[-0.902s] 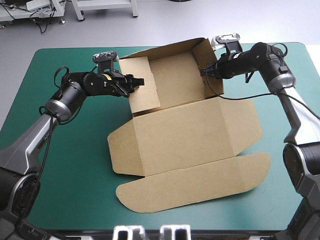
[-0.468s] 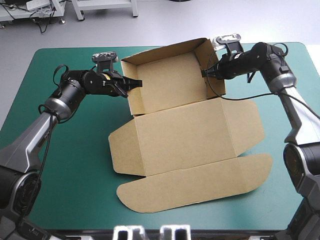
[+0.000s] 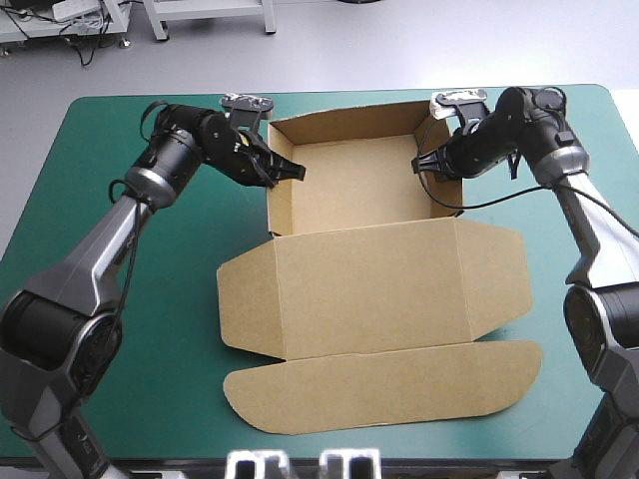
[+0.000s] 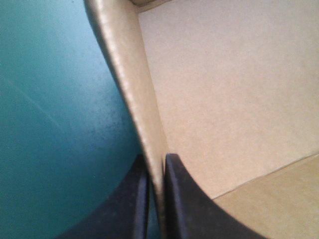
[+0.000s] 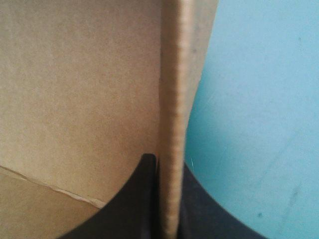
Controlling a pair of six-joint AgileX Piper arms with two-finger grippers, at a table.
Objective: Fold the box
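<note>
Item inspected: the box (image 3: 369, 289), a cut sheet of brown board lying on the teal-green table cover (image 3: 130, 329). All positions below are given from its tray (image 3: 349, 185).

Condition of work:
- The tray is formed. Its back wall (image 3: 344, 117) and both side walls stand up around the floor.
- The lid panel (image 3: 379, 289) lies flat on the near side of the tray, joined to it along the front crease.
- The long flap with rounded ends (image 3: 384, 384) lies flat beyond the lid panel, farthest from the tray. The lid's two side tabs are also flat.

Tools:
- The left gripper (image 3: 290, 172) is at the tray's left wall (image 4: 129, 74). Its black fingers are pinched narrow on the top edge, one inside the tray and one outside.
- The right gripper (image 3: 419, 165) is at the tray's right wall (image 5: 174, 99). Its fingers clamp that edge the same way, with board between them.

Assessment: the task appears more than half done. Raising the walls looks complete, and both grippers seem to be pressing the side walls into shape. I cannot tell whether the wall folds are fully tucked and would hold once released. The left wall shows a slight bow near the grip. The lid and its flaps have not been folded.
</note>
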